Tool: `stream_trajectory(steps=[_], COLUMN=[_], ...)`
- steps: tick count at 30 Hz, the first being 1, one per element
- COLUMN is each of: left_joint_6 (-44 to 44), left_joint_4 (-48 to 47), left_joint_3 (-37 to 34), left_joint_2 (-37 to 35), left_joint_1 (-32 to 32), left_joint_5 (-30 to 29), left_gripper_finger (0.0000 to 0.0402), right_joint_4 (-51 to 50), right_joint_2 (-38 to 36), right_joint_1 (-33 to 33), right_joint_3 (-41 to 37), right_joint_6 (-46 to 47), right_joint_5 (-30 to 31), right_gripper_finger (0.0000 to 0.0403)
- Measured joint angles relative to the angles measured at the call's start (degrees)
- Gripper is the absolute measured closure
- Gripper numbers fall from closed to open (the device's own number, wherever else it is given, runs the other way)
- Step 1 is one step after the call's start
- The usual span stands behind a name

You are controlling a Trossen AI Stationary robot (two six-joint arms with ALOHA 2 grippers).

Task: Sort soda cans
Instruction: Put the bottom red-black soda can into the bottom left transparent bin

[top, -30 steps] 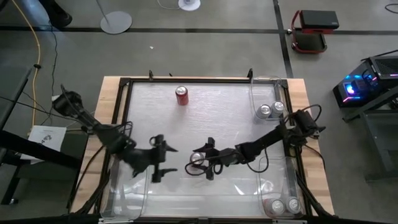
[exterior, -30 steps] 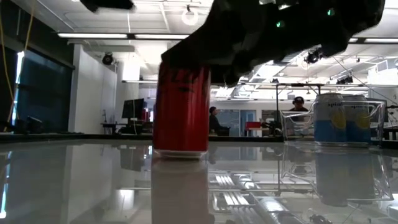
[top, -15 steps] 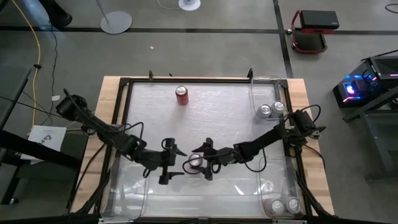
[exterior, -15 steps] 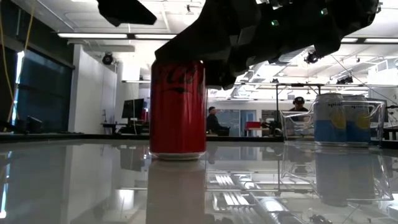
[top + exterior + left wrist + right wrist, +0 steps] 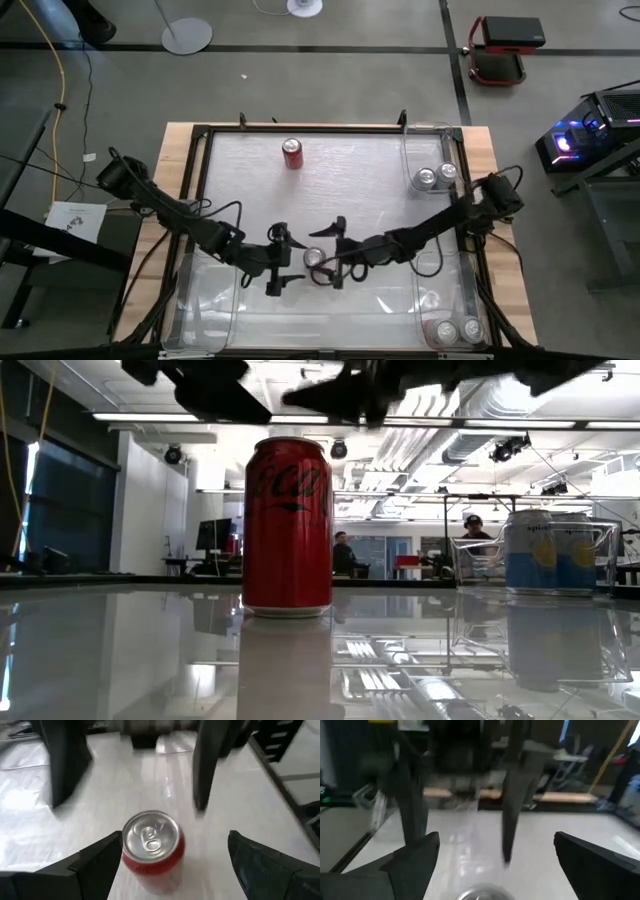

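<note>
Where both tools gape | red can stands free | label script partly readable: "Coca"

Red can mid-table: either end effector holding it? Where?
Nothing is held. The red can stands free on the table, between the open left end effector and the open right end effector.

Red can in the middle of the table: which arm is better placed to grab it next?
Left, probably. In the left wrist view its open tool frames the red can. The right tool, also open, sits beside the can but above it.
</note>
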Motion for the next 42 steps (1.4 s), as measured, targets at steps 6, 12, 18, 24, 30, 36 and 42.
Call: stream_trajectory(steps=[6, 12, 18, 24, 30, 36, 42], left_joint_6=[2.2, 0.1, -0.3, 0.1, 0.2, 0.4, 3.3], left_joint_4=[5.5, 5.1, 7.0, 9.3, 9.5, 9.8, 8.9], left_joint_3=[0.0, 0.0, 0.1, 0.2, 0.2, 0.1, -0.1], left_joint_2=[4.8, 5.6, 6.9, 9.4, 9.6, 9.4, 7.3], left_joint_1=[2.1, 5.1, 5.3, 5.0, 5.7, 6.5, 6.9], left_joint_5=[-1.4, -1.4, 2.7, 4.6, 3.5, 2.7, 2.4], left_gripper_finger=[0.0063, 0.0063, 0.0063, 0.0063, 0.0063, 0.0063, 0.0063], right_joint_4=[-9.1, -16.1, -17.1, -19.0, -19.1, -19.4, -19.9], right_joint_2=[-7.9, -12.8, -13.3, -13.2, -13.2, -13.2, -13.2], right_joint_1=[4.4, 9.8, 14.0, 15.9, 16.5, 16.5, 16.5], right_joint_3=[-0.1, -0.1, -0.1, -0.1, -0.1, -0.1, -0.1], right_joint_6=[-3.7, -3.8, -3.8, -2.1, -2.2, -1.7, -0.8], right_joint_5=[9.3, 17.9, 23.6, 26.7, 29.0, 29.1, 29.1], right_gripper_finger=[0.0021, 0.0020, 0.0020, 0.0020, 0.0020, 0.0020, 0.0020])
